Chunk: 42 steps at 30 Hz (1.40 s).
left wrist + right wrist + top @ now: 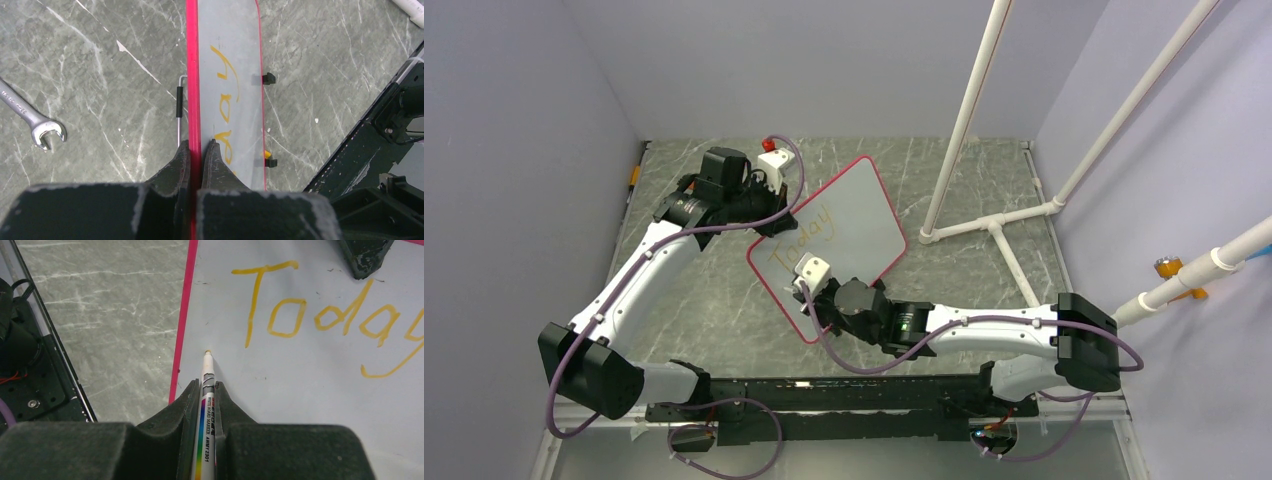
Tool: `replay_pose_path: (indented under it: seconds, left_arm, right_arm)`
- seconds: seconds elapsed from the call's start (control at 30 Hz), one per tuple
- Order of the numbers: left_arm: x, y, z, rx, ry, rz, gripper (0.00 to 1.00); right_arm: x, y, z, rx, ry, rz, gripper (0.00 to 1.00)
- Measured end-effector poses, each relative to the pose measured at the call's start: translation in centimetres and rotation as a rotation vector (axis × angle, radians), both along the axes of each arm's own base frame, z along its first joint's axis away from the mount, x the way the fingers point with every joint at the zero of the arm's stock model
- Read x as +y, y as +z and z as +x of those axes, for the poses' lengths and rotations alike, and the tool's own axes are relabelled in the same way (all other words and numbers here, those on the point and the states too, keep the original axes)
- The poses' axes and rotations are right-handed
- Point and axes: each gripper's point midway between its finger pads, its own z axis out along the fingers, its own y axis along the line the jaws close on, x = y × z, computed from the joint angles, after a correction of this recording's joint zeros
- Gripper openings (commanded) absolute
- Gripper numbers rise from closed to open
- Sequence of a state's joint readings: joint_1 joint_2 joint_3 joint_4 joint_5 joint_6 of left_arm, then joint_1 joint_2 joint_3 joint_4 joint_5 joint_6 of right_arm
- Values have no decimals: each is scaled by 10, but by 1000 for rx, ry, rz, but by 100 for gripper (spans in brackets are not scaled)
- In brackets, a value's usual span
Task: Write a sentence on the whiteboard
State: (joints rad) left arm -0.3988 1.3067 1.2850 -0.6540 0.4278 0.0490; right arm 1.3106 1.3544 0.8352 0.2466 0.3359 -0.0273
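Pinched narrow on marker (208,375), right gripper (205,390); tip forward, low over whiteboard (300,405), just below the "T" of sentence (320,320) and near the pink edge. Touching or just off, hard to tell. Written: only "Today"; second line apparently not begun. Clamped tight on the adjacent frame edge, left gripper (196,150), steadying whiteboard at the middle of table (704,300). For a clean stroke: press lightly, start clear of the frame, match the letter height above, run parallel to "Today", keep the left clamp firm against skidding. Wrench (35,125) on table, well apart.
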Motion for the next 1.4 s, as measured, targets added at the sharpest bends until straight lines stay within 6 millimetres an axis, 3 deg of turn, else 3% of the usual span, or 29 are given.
replay_pose_path:
  seconds: [0.2, 0.47, 0.63, 1.0, 1.4]
  left_arm:
    - [0, 0, 0, 0, 0, -1, 0]
    - [0, 0, 0, -2, 0, -2, 0]
    - [0, 0, 0, -2, 0, -2, 0]
    - [0, 1, 1, -4, 0, -2, 0]
    - [0, 1, 1, -7, -2, 1, 0]
  right_arm:
    - [0, -8, -10, 9, 17, -24, 0]
    - [-9, -44, -32, 40, 38, -125, 0]
    - [-11, -53, -38, 50, 33, -147, 0]
    - [-9, -52, -37, 35, 20, -165, 0]
    - [6, -28, -26, -40, -14, -160, 0]
